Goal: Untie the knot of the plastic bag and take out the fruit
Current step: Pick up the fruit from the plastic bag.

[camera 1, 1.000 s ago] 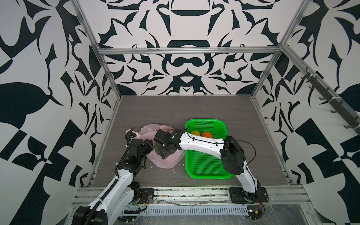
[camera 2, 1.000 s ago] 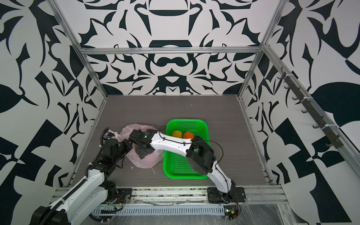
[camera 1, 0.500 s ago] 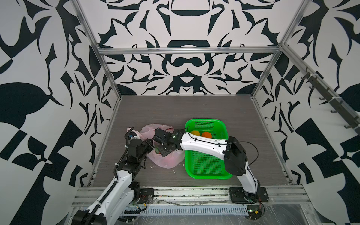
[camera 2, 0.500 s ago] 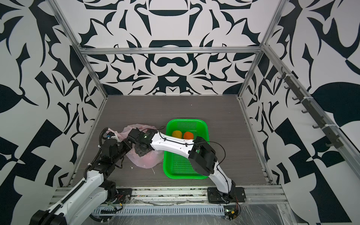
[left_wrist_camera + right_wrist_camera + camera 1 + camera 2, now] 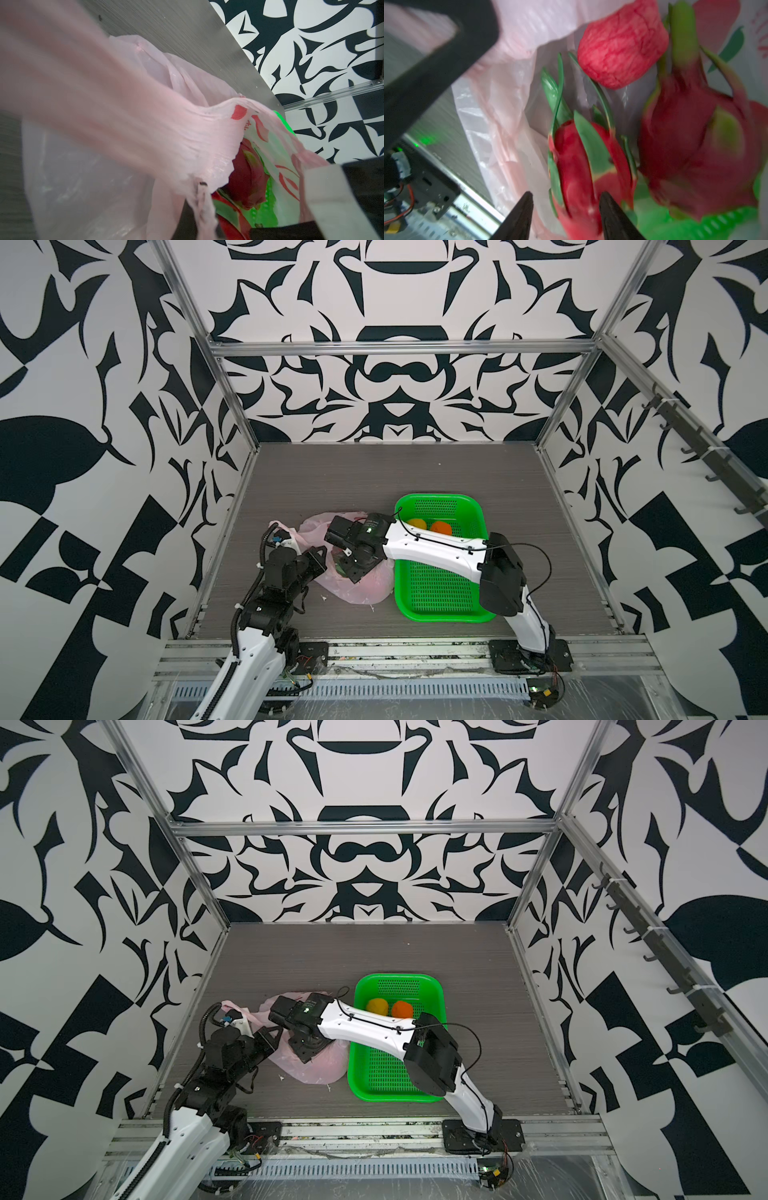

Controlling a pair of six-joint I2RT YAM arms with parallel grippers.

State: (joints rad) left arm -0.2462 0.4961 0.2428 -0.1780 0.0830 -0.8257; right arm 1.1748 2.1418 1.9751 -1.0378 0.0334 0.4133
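Right wrist view: three pieces of the fruit are left inside the plastic bag (image 5: 500,108): a nearer dragon fruit (image 5: 581,166), a second dragon fruit (image 5: 695,135) and a red round fruit (image 5: 620,45). The right gripper (image 5: 566,205) has its jaws apart on either side of the nearer dragon fruit. A sliver of gap shows on one side, so the piece is not pinched yet.

Over the last second both top views show the left arm shift and the bag move a little, while the right arm hardly moves. The right wrist has stayed sunk in the bag's mouth, and the basket (image 5: 436,616) holds the same yellow fruit (image 5: 417,524) and orange fruit (image 5: 440,527). No knot shows, so it is judged undone, and the third pick looks lined up but not lifted.

The left gripper (image 5: 322,562) is closed on the bag's rim and stretches it taut, as the left wrist view shows. The bag lies against the basket's left wall, near the left edge rail of the table (image 5: 374,472). Room to lift is straight up, followed by a short carry to the right over the basket rim. The basket's near half is bare mesh.
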